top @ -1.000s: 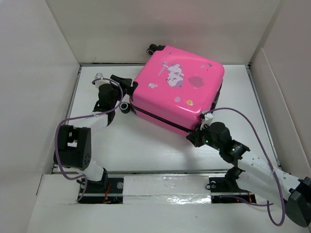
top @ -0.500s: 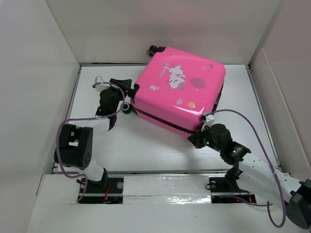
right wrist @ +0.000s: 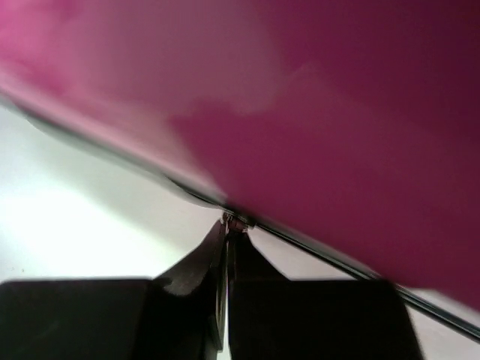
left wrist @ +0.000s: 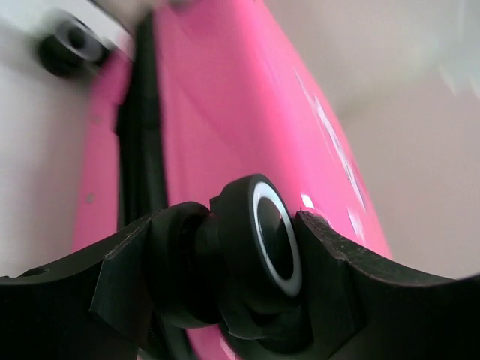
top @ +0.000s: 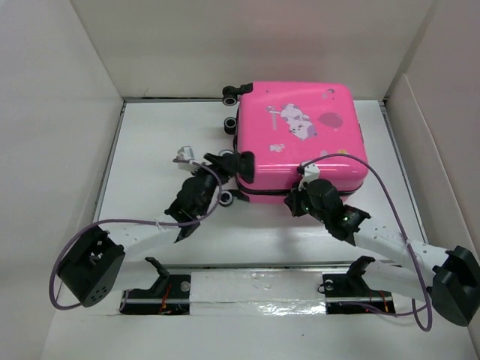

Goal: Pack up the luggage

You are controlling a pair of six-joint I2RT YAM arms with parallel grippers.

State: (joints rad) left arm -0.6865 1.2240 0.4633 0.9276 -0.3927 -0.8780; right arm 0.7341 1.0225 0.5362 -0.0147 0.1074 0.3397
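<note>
The luggage (top: 300, 131), a hot-pink hard-shell case with a white cartoon animal on its shell, lies flat and closed at the back right of the table. My left gripper (top: 234, 180) is at its near left corner. In the left wrist view its fingers (left wrist: 124, 262) clamp a black wheel (left wrist: 259, 244) from both sides. My right gripper (top: 295, 199) is pressed against the near edge of the case. Its jaws are shut on a small metal zipper pull (right wrist: 237, 223) on the black zipper line (right wrist: 337, 259).
Three more black wheels (top: 234, 94) stick out from the case's left side. White walls (top: 67, 150) enclose the table on the left, back and right. A white rail (top: 247, 289) with the arm bases runs along the near edge.
The luggage has swung round and shifted right, now square to the back wall. My left gripper moved to the near corner wheel and closed on it. The right gripper followed, still shut.
</note>
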